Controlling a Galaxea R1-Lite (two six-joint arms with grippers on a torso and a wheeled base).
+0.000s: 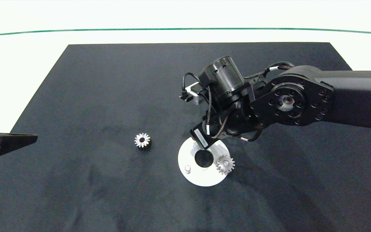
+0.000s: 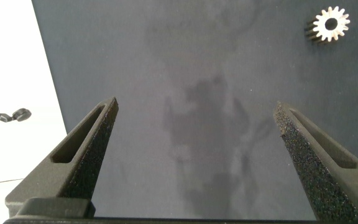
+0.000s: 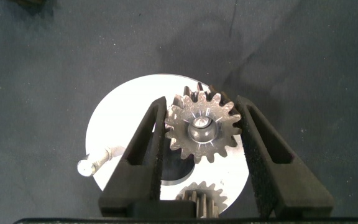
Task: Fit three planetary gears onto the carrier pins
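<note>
The white disc (image 1: 201, 177) lies right of the mat's centre. In the right wrist view my right gripper (image 3: 201, 102) is letting go of a planetary gear (image 3: 202, 129), a carrier pin showing through the gear's centre hole. A second gear (image 1: 225, 165) sits on the disc's right-hand pin and is also in the right wrist view (image 3: 202, 196). One carrier pin (image 1: 187, 168) stands bare at the disc's left. A third gear (image 1: 142, 140) lies loose on the mat, left of the disc. My left gripper (image 2: 194, 106) hangs open over bare mat at the table's left edge.
A black mat (image 1: 108, 80) covers most of the white table (image 1: 27, 48). A thin green line (image 1: 185, 29) runs along the far side. The right arm's wrist (image 1: 224, 96) hides the far part of the disc in the head view.
</note>
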